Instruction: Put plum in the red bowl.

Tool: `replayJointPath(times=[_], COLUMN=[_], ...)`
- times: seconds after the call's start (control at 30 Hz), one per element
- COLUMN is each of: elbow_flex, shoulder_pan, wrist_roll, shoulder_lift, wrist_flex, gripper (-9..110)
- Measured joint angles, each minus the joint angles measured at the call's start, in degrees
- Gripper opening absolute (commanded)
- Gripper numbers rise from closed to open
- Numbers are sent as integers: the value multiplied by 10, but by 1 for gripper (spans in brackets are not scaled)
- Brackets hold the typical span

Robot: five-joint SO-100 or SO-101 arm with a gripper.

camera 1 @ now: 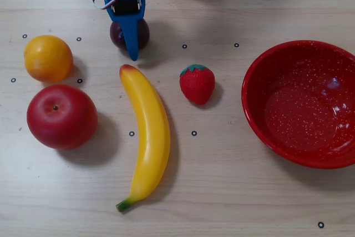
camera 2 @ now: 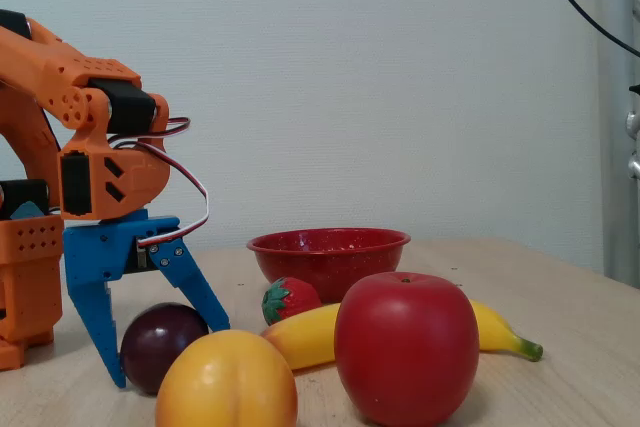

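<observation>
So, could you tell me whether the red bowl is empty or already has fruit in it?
Empty. In the overhead view the red bowl shows only its speckled inside, and the plum sits on the table between the gripper's fingers.
</observation>
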Motion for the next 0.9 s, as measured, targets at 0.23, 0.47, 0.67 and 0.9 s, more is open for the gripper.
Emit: replayJointPath(times=[0.23,0.47,0.67,0.9], elbow_flex=[-63,-212,-283,-316], shoulder_pan=[0,7,83,175], wrist_roll=[-11,-83,-161,-269], shoulder_lift=[-2,30,44,61], wrist_flex=[138,263,258,163], gripper=[0,0,0,0])
